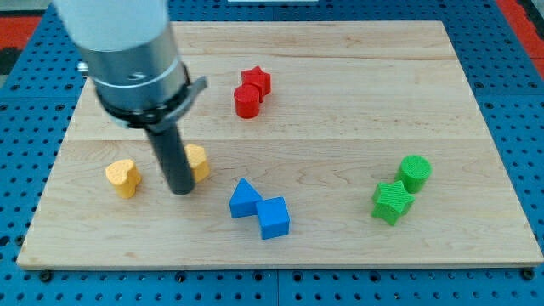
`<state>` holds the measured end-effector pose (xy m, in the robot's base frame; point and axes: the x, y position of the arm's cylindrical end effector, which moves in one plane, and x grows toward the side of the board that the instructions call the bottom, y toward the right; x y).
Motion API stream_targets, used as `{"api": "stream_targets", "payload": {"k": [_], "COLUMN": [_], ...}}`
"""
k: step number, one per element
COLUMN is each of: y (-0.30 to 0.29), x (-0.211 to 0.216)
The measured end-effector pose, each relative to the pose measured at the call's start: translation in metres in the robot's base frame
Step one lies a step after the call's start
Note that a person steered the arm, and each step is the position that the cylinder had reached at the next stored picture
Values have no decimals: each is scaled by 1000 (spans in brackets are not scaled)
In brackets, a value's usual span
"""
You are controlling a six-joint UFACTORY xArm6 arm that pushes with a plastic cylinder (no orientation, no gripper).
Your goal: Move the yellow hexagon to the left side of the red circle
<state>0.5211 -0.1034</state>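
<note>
The yellow hexagon (198,161) lies left of the board's middle, partly hidden behind my rod. My tip (181,192) rests on the board just left of and below the hexagon, touching or nearly touching it. The red circle (246,101) stands up and to the right of the hexagon, with a red star (257,81) against its upper right side. The hexagon is well below and left of the red circle.
A yellow heart (123,177) lies left of my tip. A blue triangle (245,199) and a blue cube (274,218) sit together at lower centre. A green cylinder (415,172) and a green star (392,202) sit at right. The wooden board (340,119) lies on a blue pegboard.
</note>
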Motion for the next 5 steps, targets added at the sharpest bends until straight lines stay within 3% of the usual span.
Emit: {"api": "stream_targets", "payload": {"k": [2,3,5], "y": [10,-12,43], "x": [-95,-99,-119]}}
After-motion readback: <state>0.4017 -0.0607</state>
